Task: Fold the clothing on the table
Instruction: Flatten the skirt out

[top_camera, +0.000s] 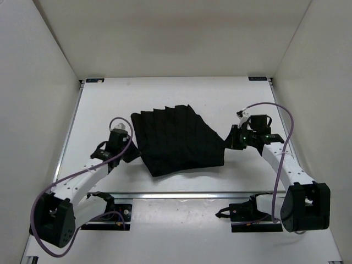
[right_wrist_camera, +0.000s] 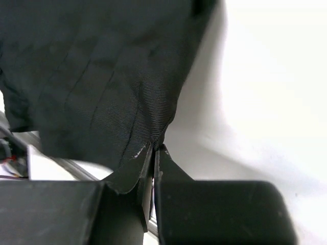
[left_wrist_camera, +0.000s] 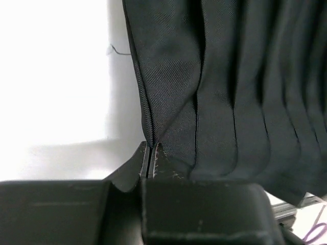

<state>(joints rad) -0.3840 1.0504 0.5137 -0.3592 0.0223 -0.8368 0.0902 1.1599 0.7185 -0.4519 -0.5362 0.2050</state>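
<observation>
The clothing point(top_camera: 177, 140), a black pleated garment, lies spread in the middle of the white table point(top_camera: 165, 91). My left gripper point(top_camera: 131, 152) is at its left edge, shut on the hem; the left wrist view shows the clothing point(left_wrist_camera: 225, 87) with its edge pinched in my left gripper point(left_wrist_camera: 151, 149). At the garment's right corner my right gripper point(top_camera: 229, 141) is shut on the fabric. In the right wrist view, the clothing point(right_wrist_camera: 97, 76) runs into my right gripper point(right_wrist_camera: 154, 149).
White walls enclose the table on three sides. A metal rail point(top_camera: 181, 194) runs along the near edge, just below the garment. Both arm bases point(top_camera: 113, 214) sit in front of it, with purple cables looping off the arms.
</observation>
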